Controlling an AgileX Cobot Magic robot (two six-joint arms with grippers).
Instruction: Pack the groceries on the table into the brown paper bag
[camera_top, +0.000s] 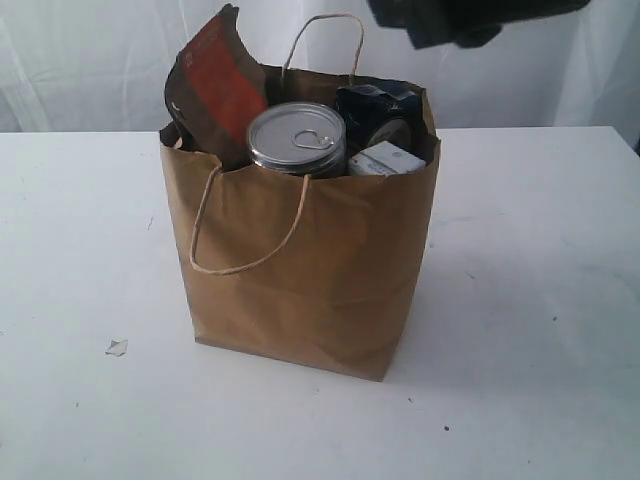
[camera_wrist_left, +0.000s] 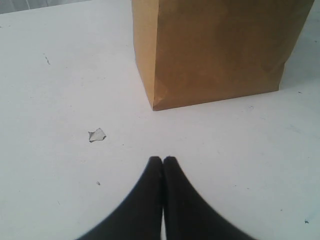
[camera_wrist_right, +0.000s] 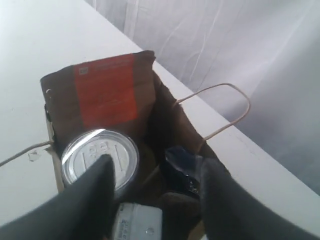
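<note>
Desk (camera_top: 540, 300) of scuffed white carries the brown paper bag (camera_top: 310, 270) in the exterior view, silver can (camera_top: 297, 137) and brown-orange pouch (camera_top: 215, 85) poking out, pale curtain (camera_top: 100, 60) behind. Only the left wrist view shows the left jaws, closed, near a paper scrap (camera_wrist_left: 97, 134); the right wrist view has the right jaws open and empty over the bag

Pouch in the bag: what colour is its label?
Orange-red, on a brown pouch; clearest in the right wrist view.

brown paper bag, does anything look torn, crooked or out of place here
The front rim of the brown paper bag looks ragged beside the pull-tab silver can, and a small paper scrap lies on the table nearby. The brown-orange pouch leans, poking well above the rim.
</note>
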